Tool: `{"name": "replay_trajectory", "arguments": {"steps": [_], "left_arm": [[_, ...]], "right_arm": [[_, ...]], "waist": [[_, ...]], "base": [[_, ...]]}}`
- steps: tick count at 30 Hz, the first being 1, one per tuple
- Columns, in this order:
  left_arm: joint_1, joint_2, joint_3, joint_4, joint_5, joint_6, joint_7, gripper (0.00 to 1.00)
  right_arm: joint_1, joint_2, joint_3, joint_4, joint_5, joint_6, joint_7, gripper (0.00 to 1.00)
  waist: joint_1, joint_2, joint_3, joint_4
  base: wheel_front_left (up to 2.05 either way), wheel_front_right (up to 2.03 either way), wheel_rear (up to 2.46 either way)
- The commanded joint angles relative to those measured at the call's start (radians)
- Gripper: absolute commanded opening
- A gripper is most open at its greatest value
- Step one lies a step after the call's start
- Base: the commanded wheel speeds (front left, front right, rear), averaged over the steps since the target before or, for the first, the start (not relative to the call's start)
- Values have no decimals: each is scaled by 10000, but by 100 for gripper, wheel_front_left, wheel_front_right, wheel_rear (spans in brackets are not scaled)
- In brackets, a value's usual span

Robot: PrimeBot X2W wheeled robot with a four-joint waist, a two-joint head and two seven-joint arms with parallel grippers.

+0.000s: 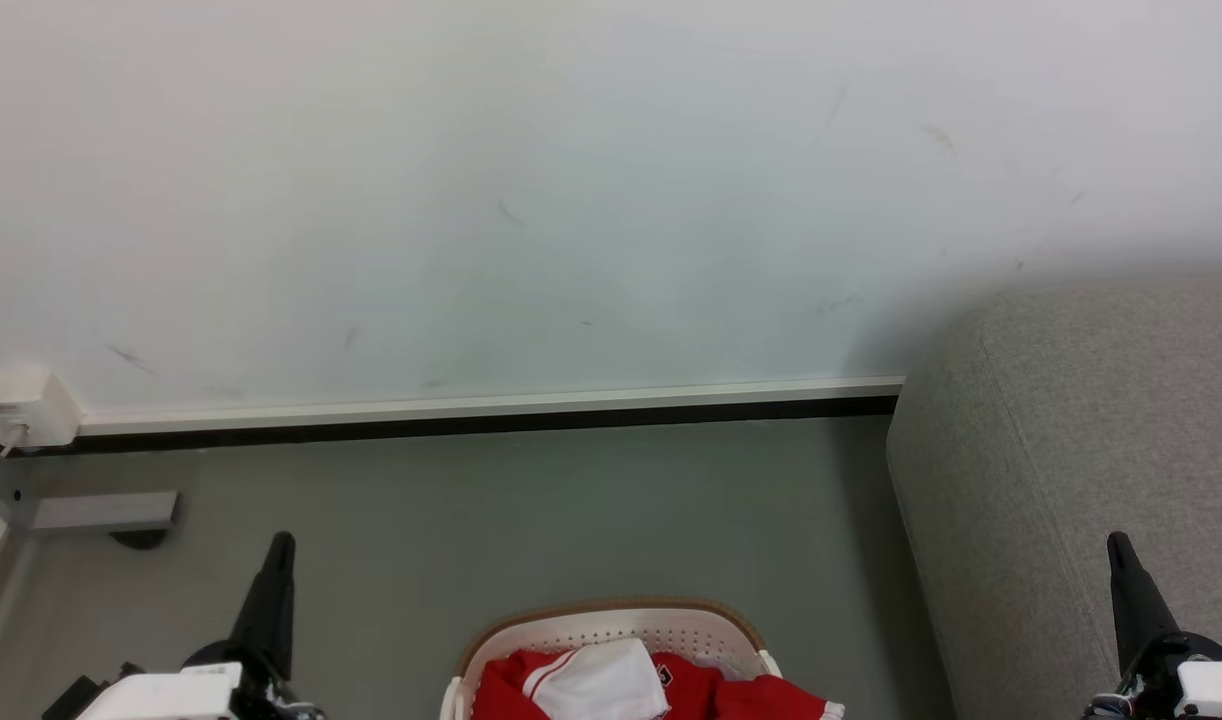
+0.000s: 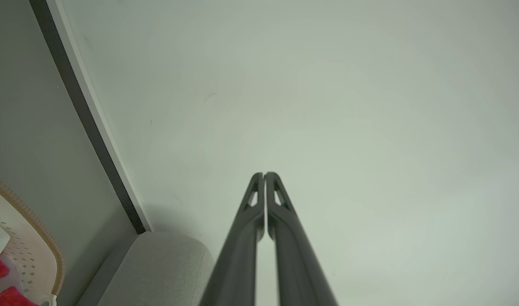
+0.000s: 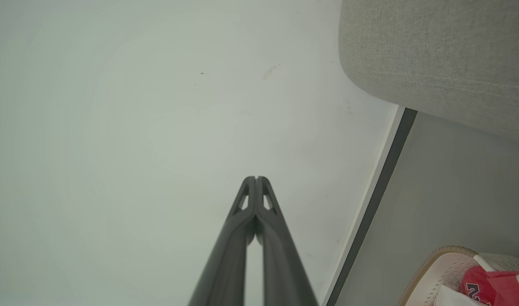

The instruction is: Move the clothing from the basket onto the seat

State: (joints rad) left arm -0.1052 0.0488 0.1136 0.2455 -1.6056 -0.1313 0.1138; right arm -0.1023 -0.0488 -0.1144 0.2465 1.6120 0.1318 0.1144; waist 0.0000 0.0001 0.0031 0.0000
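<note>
Red and white clothing (image 1: 631, 685) lies piled in the white basket (image 1: 611, 625) with a tan rim, on the floor at the bottom centre of the head view. The grey seat (image 1: 1071, 440) rises at the right, beside the basket. My left gripper (image 1: 282, 540) points up at the lower left, shut and holding nothing. My right gripper (image 1: 1116, 541) is at the lower right in front of the seat, also shut and holding nothing. In the left wrist view the left gripper (image 2: 264, 174) has its fingertips touching; the basket (image 2: 38, 242) shows at lower left. In the right wrist view the right gripper (image 3: 256, 178) is closed too; the clothing (image 3: 489, 284) and seat (image 3: 438, 55) appear there.
A pale wall (image 1: 571, 200) with a white and black skirting strip (image 1: 491, 415) runs behind the grey floor (image 1: 531, 520). A white socket box (image 1: 21, 405) and a grey metal bracket (image 1: 101, 512) sit at the far left.
</note>
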Motion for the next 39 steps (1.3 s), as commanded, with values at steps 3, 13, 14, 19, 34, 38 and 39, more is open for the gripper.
{"name": "replay_trajectory", "arguments": {"steps": [3,13,14,19,34,38,39], "left_arm": [[-67,20,23,-29,-140,-8,35,0],[-67,20,23,-29,-140,-8,35,0],[-67,20,23,-29,-140,-8,35,0],[-67,20,23,-29,-140,-8,35,0],[-67,20,23,-29,-140,-8,35,0],[-67,20,23,-30,-140,-8,35,0],[-67,20,23,-30,-140,-8,35,0]], "right_arm": [[-120,-10,-23,-39,20,-23,20,0],[-120,-10,-23,-39,20,-23,20,0],[-120,-10,-23,-39,20,-23,20,0],[-120,-10,-23,-39,20,-23,20,0],[-120,-10,-23,-39,20,-23,20,0],[-120,-10,-23,-39,20,-23,20,0],[-120,-10,-23,-39,20,-23,20,0]], "waist": [[0,-1,0,0],[0,-1,0,0],[0,-1,0,0],[0,-1,0,0],[0,-1,0,0],[0,-1,0,0],[0,-1,0,0]], "base": [[0,0,0],[0,0,0],[0,0,0],[0,0,0],[0,0,0],[0,0,0],[0,0,0]]}}
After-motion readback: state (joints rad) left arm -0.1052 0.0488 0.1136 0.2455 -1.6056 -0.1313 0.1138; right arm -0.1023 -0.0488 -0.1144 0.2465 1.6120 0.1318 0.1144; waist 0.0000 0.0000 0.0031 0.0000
